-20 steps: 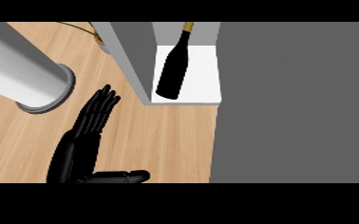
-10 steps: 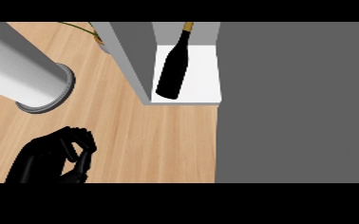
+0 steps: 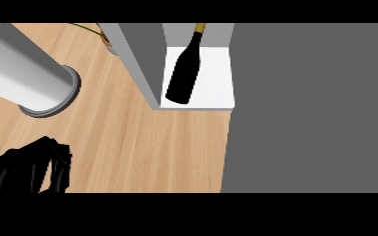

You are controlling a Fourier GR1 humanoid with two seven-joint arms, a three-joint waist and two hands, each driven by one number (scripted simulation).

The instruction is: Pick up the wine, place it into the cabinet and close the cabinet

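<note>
The wine bottle (image 3: 184, 72) is lying inside the cabinet (image 3: 140, 55) on its white shelf, probably heavy, slick, breakable glass best grabbed round the fat body, while the left hand (image 3: 33, 167) sits low with fingers curled on nothing.

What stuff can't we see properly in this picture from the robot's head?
- Wine bottle: the tip of its neck is cut off at the head view's top edge.
- Cabinet: only its side wall, back wall and white shelf floor show clearly; the large grey panel on the right is probably its open door.
- Robot hand at lower left: partly cut off by the left and bottom edges, so which hand it is stays unclear.
- Plant: mostly hidden behind the cabinet wall.
- Grey cylinder: runs off the left edge.
</note>
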